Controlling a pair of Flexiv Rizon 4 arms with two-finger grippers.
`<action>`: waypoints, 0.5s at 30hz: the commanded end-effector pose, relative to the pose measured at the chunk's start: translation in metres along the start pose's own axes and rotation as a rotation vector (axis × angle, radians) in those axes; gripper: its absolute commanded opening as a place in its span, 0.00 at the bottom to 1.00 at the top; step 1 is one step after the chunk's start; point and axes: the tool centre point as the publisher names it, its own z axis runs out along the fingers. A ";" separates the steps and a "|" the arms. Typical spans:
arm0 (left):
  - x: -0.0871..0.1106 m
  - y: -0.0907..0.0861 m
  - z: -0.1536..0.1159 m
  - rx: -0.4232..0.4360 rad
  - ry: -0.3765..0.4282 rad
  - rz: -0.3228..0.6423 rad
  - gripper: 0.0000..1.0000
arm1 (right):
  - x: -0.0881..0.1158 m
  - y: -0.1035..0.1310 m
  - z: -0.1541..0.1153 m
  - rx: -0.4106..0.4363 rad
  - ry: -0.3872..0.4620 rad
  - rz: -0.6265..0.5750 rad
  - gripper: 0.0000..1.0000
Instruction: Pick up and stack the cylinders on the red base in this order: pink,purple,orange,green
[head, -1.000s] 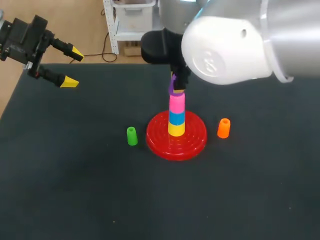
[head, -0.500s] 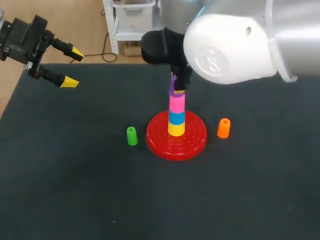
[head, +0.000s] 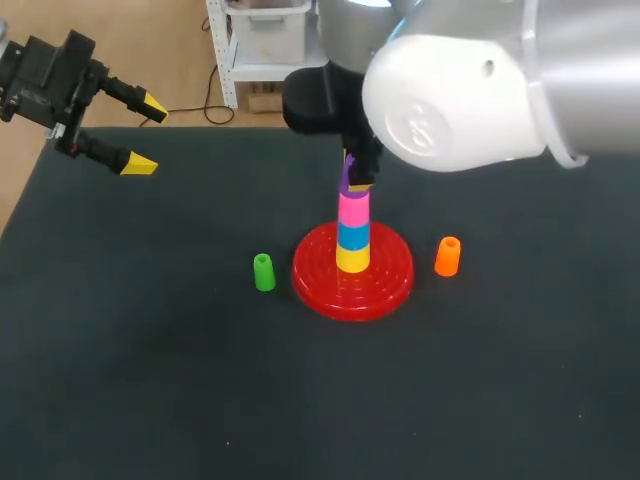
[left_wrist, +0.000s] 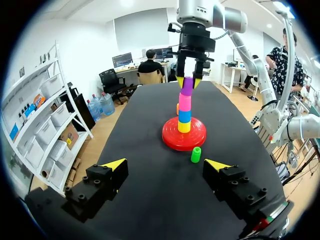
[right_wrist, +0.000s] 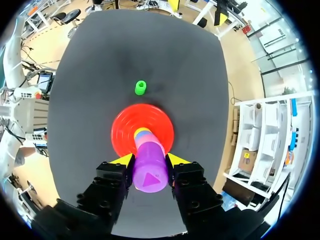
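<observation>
The red base (head: 385, 280) stands mid-table with a yellow, a blue and a pink cylinder (head: 353, 211) stacked on it. My right gripper (head: 353, 180) hangs right over the stack, shut on the purple cylinder (head: 344, 176), which is slightly tilted at the pink one's top. In the right wrist view the purple cylinder (right_wrist: 149, 167) fills the gap between the fingers of the right gripper (right_wrist: 148, 160), above the base (right_wrist: 125, 135). The green cylinder (head: 263, 272) stands left of the base and the orange cylinder (head: 448, 256) right of it. My left gripper (head: 148, 135) is open at the far left corner.
The black table top (head: 150, 380) is bare around the base apart from the two loose cylinders. In the left wrist view the left gripper (left_wrist: 166, 165) is far from the stack, with the green cylinder (left_wrist: 196, 154) ahead of it.
</observation>
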 end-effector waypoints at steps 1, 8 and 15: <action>0.001 0.000 0.000 0.001 0.000 0.001 1.00 | 0.000 -0.002 0.005 -0.003 -0.001 0.007 0.00; 0.001 0.000 0.000 0.001 0.000 0.001 1.00 | 0.000 -0.002 0.010 -0.013 0.002 0.011 0.00; 0.001 0.000 0.000 0.001 0.000 0.001 1.00 | 0.001 -0.002 0.014 -0.024 0.007 0.012 0.00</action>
